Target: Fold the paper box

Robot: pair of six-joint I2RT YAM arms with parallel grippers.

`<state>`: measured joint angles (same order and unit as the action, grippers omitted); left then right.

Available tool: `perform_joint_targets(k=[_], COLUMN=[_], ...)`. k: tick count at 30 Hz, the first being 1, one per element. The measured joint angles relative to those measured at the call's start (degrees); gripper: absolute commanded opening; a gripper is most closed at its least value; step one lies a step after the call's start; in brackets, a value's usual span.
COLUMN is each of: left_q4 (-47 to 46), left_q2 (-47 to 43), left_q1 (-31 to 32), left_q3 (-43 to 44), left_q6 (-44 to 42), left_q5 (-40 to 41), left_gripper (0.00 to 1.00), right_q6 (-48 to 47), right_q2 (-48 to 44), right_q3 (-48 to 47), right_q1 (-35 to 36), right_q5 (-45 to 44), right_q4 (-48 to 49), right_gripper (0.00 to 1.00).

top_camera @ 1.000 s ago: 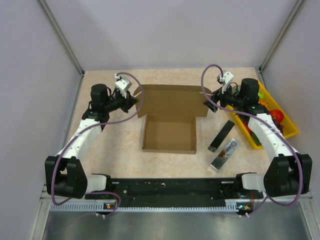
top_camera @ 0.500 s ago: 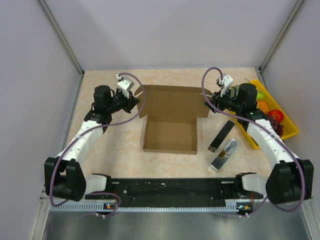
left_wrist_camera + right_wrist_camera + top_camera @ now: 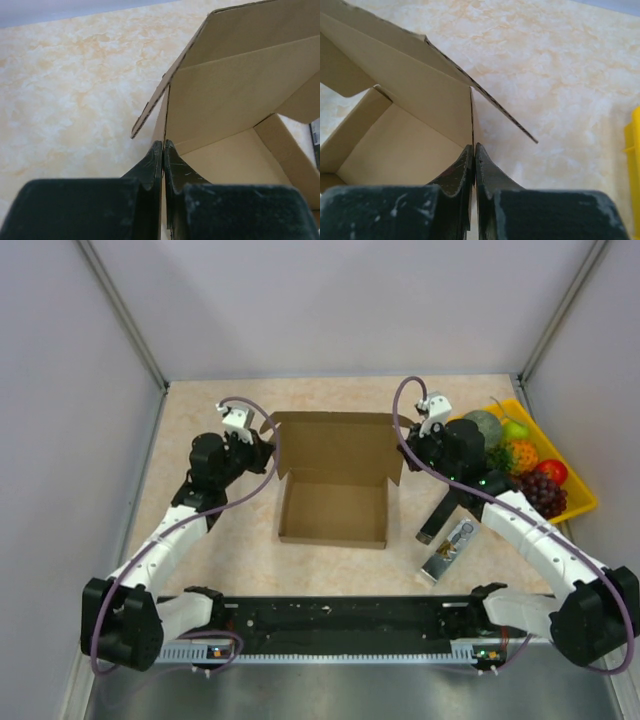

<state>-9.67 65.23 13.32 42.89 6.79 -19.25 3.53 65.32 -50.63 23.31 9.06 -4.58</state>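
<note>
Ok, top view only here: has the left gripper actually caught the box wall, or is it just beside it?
Observer: Caught. Left wrist view shows the left gripper shut on the paper box, side wall edge between its fingertips.
Operator: And the right?
Observer: Same: the right gripper is shut on the opposite wall's edge.
Operator: Corner flaps tucked?
Observer: No, the left flap splays outside the wall.

right end effector (image 3: 473, 150) now clamped on paper box (image 3: 333, 512), its lid (image 3: 335, 445) raised
</note>
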Motion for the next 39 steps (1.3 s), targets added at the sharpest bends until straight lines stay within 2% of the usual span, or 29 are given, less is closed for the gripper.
perform_joint_targets(k=[5,11,21,28,34,39], left_q4=[-2.82,-3.48,-4.55,-5.33,-6.88,-9.18], left_q2=[-1.77,-2.51,-3.15,-1.75,-2.71,-8.7], left_q1=[4.28,7.74,8.28,9.09,10.8,12.31], left_q3=[-2.4,-3.21,-4.39,-3.56,-5.25,-11.39], left_q6=[5.88,7.8,10.54,14.25,14.99,14.95], left_q5=[8.22,14.49,15.96,17.11,19.71,20.72], left_gripper=[0.0,0.0,0.0,0.0,0.0,0.0], right_q6=[7.69,14.23,25.73,28.59,29.35,29.94], right_q2=[-0.35,-0.11,5.77,7.52,5.35,0.96], right_q3=[0.0,-0.11,-5.4,-7.34,-3.39,2.4], right_q1=[5.57,9.14,12.15,15.56,18.95,20.96], right_q5=[-11.37,-20.48,-31.01,-38.05,-43.45,-44.24], right_q4=[-0.55,-1.66,-3.93,-5.95,-2.97,0.55], right_gripper=[0.0,0.0,0.0,0.0,0.0,0.0])
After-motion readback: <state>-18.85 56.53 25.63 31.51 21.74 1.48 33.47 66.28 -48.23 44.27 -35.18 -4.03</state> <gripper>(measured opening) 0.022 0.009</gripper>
